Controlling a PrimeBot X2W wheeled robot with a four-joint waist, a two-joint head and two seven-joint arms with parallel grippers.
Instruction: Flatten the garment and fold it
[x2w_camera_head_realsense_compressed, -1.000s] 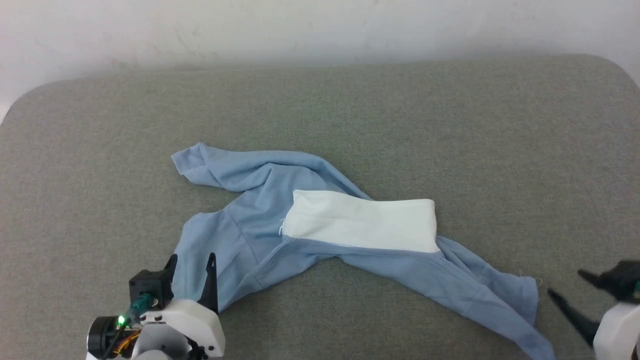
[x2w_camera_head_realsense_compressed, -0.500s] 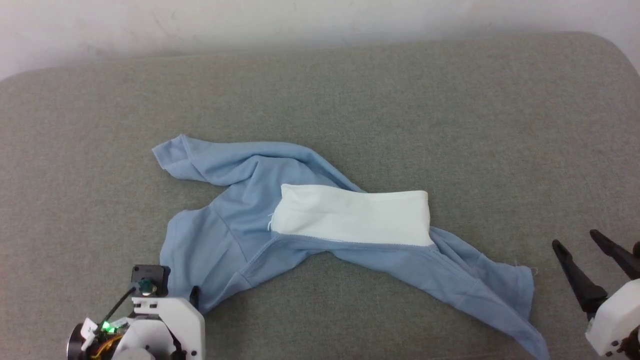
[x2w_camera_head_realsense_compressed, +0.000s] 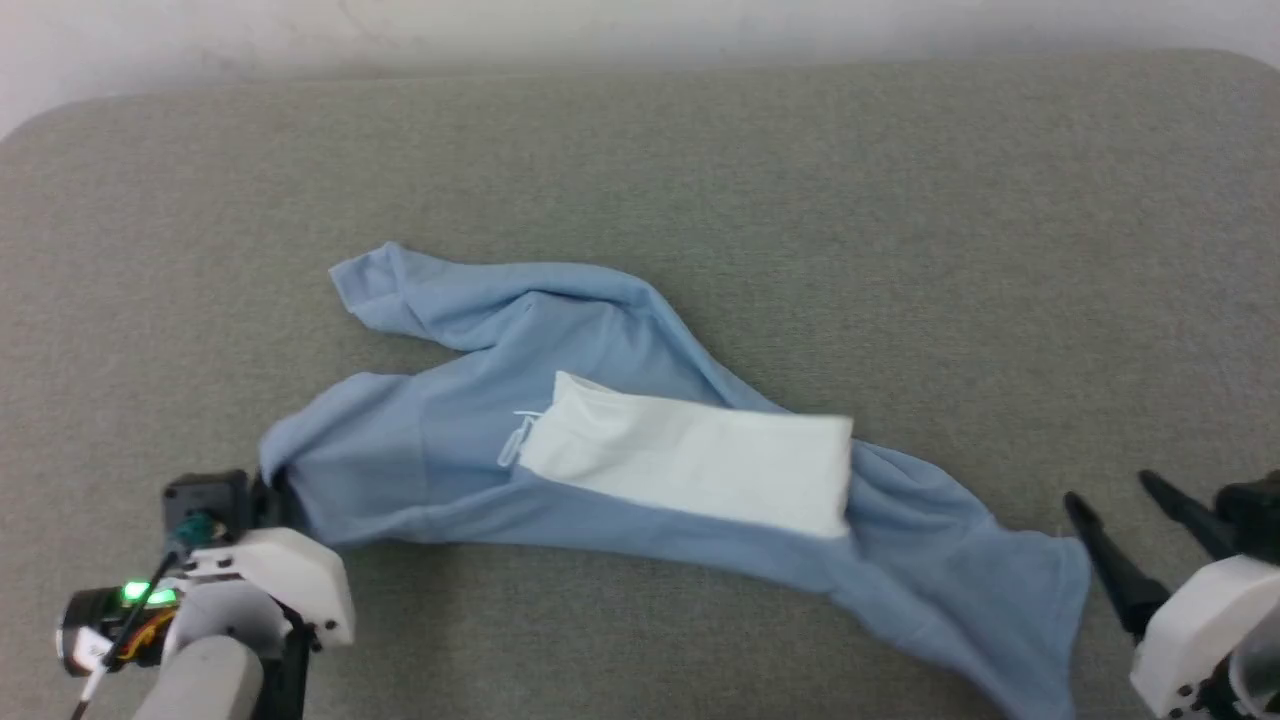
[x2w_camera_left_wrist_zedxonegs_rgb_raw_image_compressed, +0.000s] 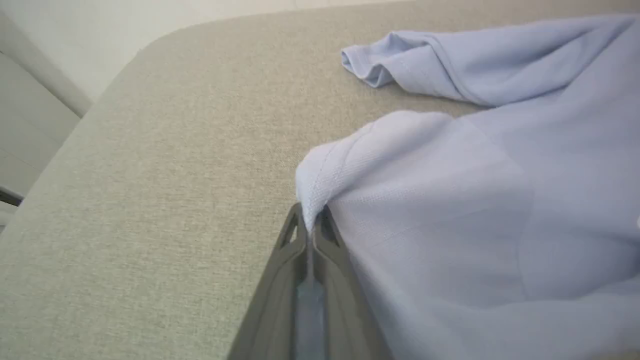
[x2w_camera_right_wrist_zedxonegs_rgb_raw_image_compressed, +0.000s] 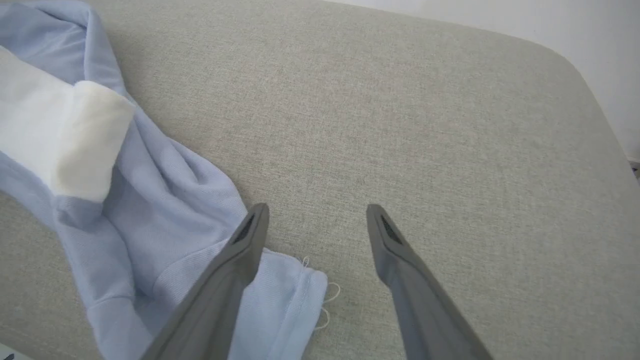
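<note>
Item: T-shirt (x2w_camera_head_realsense_compressed: 600, 330), light blue cotton with white panel (x2w_camera_head_realsense_compressed: 690, 465). It is crumpled and not yet flattened.
Location: middle of the grey tabletop (x2w_camera_head_realsense_compressed: 900, 200), long axis 9 to 4 o'clock in the head view.
Held: left gripper (x2w_camera_left_wrist_zedxonegs_rgb_raw_image_compressed: 311, 225) clenched on the 9 o'clock edge.
Free: right gripper (x2w_camera_right_wrist_zedxonegs_rgb_raw_image_compressed: 317, 210) released, jaws spread. The hem corner (x2w_camera_right_wrist_zedxonegs_rgb_raw_image_compressed: 295, 295) is just beside it at 4 o'clock, so this is judged the nearer arm.

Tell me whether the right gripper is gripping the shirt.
No: the right gripper stands open at the edge of the garment, clamping nothing.
</note>
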